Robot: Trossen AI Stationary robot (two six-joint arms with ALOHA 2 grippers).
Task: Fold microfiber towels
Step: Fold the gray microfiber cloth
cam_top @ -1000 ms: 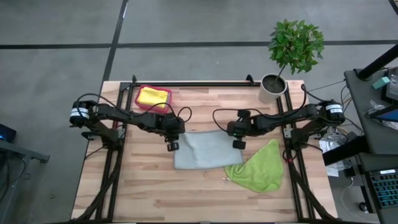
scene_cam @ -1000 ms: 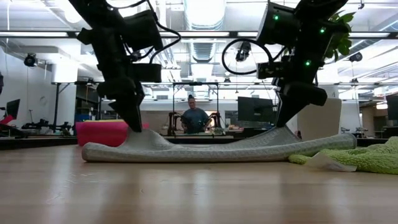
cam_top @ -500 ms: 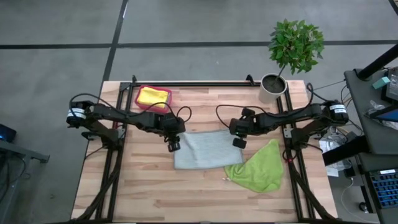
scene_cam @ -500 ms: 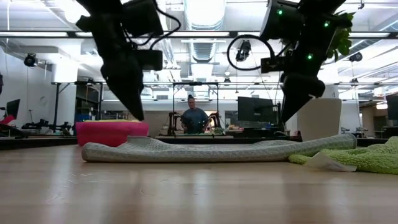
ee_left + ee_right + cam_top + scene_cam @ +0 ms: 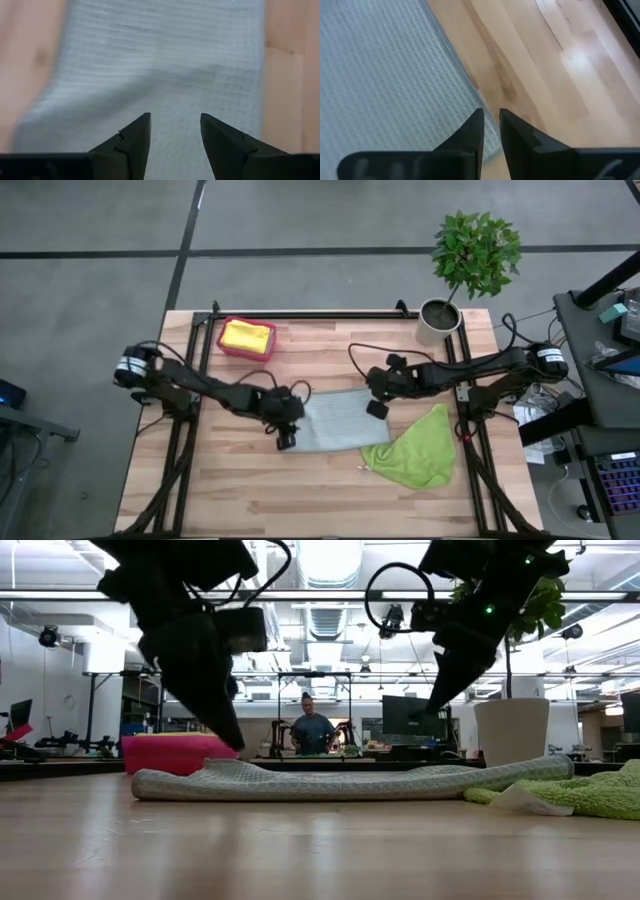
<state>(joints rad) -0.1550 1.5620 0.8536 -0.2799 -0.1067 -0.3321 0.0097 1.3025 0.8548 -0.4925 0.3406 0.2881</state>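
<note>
A grey microfiber towel (image 5: 335, 420) lies folded flat on the middle of the wooden table (image 5: 220, 490). My left gripper (image 5: 287, 440) hovers part open above the middle of its left side, and the weave (image 5: 165, 60) fills the left wrist view. My right gripper (image 5: 376, 409) hangs over the towel's right far corner (image 5: 470, 85), clear of it in the low view (image 5: 437, 705), with a narrow gap between its fingers. A lime green towel (image 5: 415, 450) lies crumpled on the table at the grey one's right near side. A yellow towel (image 5: 247, 336) lies in the pink-red bin.
The pink-red bin (image 5: 228, 350) stands at the far left of the table and a potted plant (image 5: 440, 320) at the far right. Bare wood lies along the near edge. In the low view a person (image 5: 313, 730) sits in the room beyond the table.
Both grippers have let go of the grey towel, and its two raised far corners have dropped flat. My left gripper has gone toward the table's near edge along the towel's left side. My right gripper has risen clear and rolled a little.
</note>
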